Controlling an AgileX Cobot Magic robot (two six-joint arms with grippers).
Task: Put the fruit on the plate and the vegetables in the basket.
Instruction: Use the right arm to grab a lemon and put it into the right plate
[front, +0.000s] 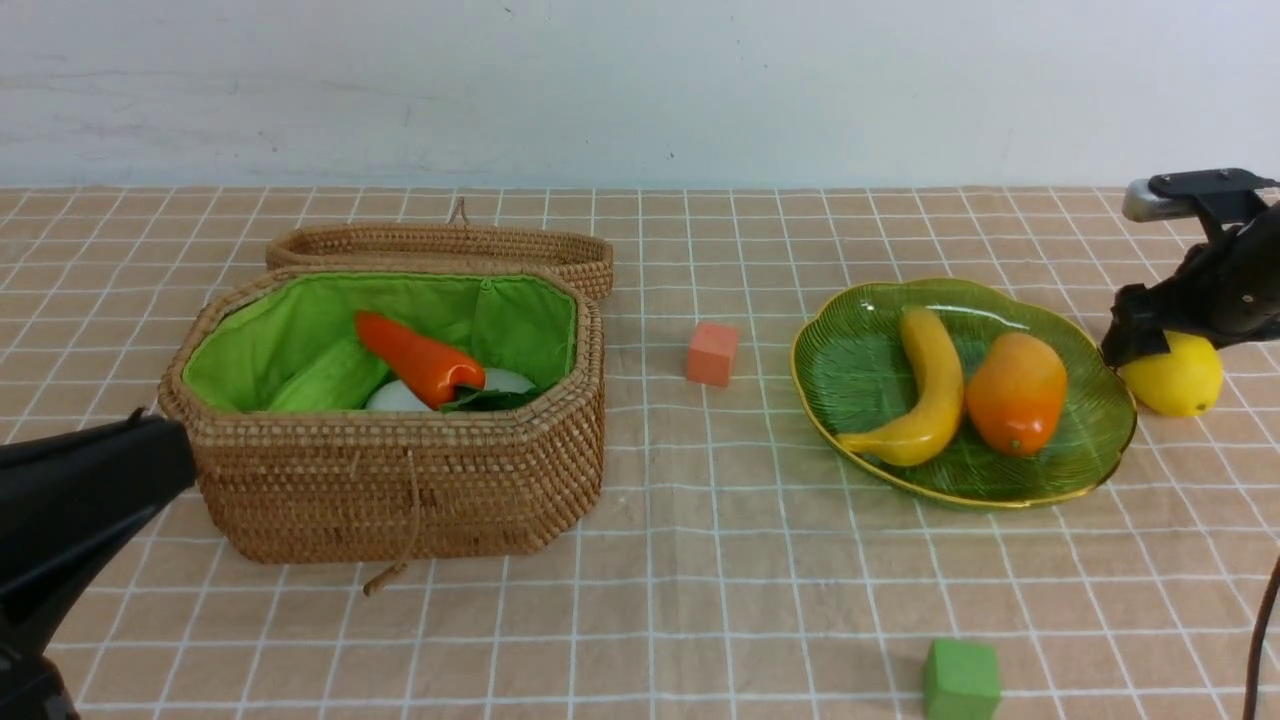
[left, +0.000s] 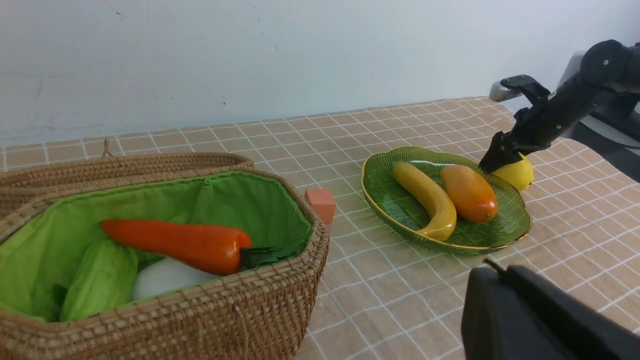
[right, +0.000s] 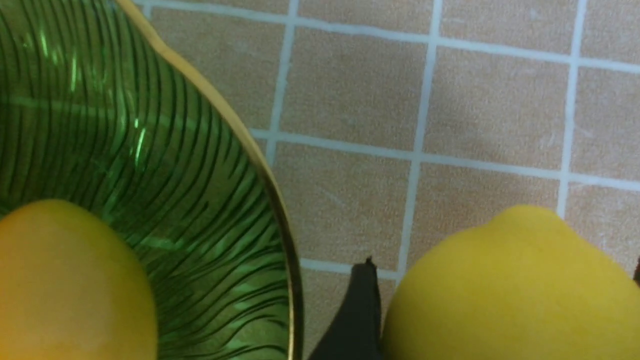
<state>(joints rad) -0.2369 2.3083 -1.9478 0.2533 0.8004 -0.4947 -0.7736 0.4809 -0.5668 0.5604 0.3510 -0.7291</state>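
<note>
Here, right tool (front: 1150, 345) straddles lemon (front: 1180, 380) (off-plate) — tablecloth.

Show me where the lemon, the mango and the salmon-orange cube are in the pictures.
lemon (front: 1182, 378): front view, middle of its yellow skin.
mango (front: 1016, 392): front view, middle of its orange body.
salmon-orange cube (front: 711, 355): front view, its front face.

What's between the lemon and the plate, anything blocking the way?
Nothing visible. The lemon sits on the cloth just outside the plate, with the right gripper at it. Only the plate's low gold rim lies between; the mango leaves bare glass nearby.
</note>
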